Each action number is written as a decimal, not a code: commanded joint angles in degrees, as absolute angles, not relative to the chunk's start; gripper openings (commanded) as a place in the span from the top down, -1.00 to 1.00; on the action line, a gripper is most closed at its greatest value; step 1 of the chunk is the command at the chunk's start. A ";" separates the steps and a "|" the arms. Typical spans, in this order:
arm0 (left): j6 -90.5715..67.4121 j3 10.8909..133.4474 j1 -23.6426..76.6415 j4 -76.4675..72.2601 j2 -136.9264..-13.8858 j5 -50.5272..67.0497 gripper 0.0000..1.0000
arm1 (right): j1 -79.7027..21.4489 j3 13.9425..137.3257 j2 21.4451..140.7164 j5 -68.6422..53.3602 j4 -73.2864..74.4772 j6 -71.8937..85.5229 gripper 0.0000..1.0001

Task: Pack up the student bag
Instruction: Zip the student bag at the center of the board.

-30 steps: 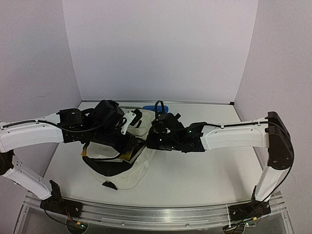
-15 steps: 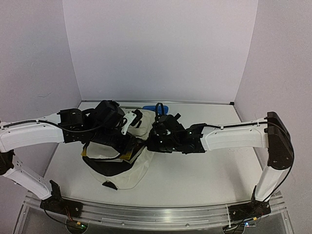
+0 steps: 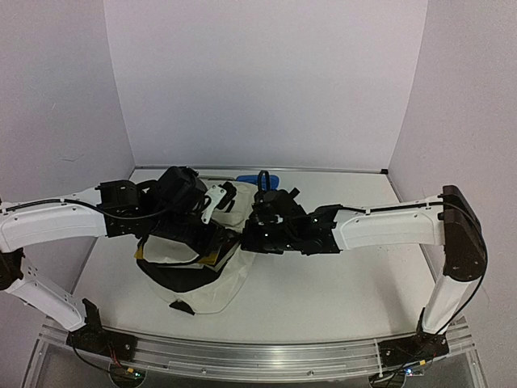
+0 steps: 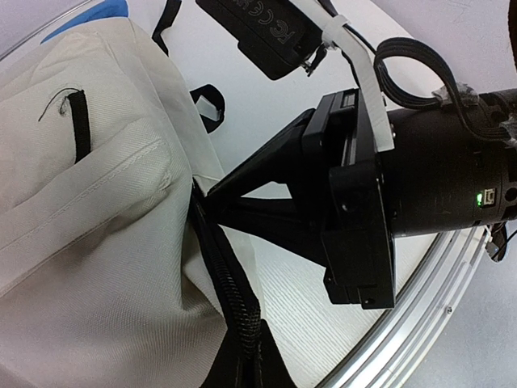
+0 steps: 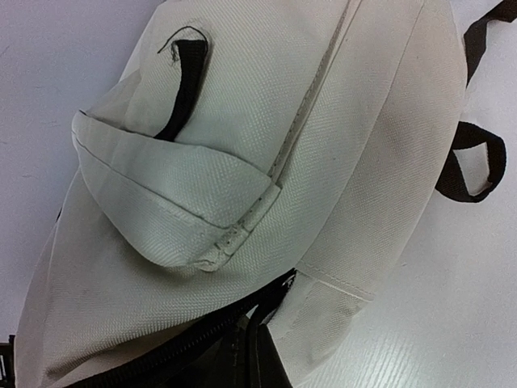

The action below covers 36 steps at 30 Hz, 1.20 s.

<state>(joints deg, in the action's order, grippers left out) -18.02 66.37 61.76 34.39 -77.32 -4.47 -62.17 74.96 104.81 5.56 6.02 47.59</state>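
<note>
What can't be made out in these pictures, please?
Inside the student bag: top view, the left arm and right arm cover the opening.
Jaws open or shut: top view too dark and cluttered; only the wrist views show them shut.
Blue object behind the bag: right arm hides part; left wrist view's edge crops it.

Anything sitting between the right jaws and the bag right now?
Nothing shows between them: in the left wrist view the right gripper reaches the student bag at its black zipper edge, seemingly touching.

The cream student bag [image 5: 347, 145] fills the view, its pocket flap [image 5: 178, 206] bulging; a black zipper [image 5: 194, 343] runs below, a black strap loop [image 5: 447, 179] lies on the white table [image 5: 436, 323]
</note>
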 commanded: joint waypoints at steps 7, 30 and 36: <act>-18.19 70.09 61.72 30.97 -77.86 3.54 0.89 | -62.29 70.14 101.51 0.59 0.92 46.96 1.00; -13.77 85.89 54.42 41.53 -96.96 -15.68 -0.86 | -62.53 62.84 95.23 -2.83 -2.91 50.18 1.00; -10.95 91.41 54.40 42.17 -104.01 -17.35 -0.58 | -62.51 62.00 94.51 -2.55 -3.36 50.36 1.00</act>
<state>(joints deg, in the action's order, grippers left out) -14.46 85.84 54.33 40.62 -101.03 -14.02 -62.06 62.98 97.54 -1.61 -1.23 49.78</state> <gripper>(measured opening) 0.815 0.005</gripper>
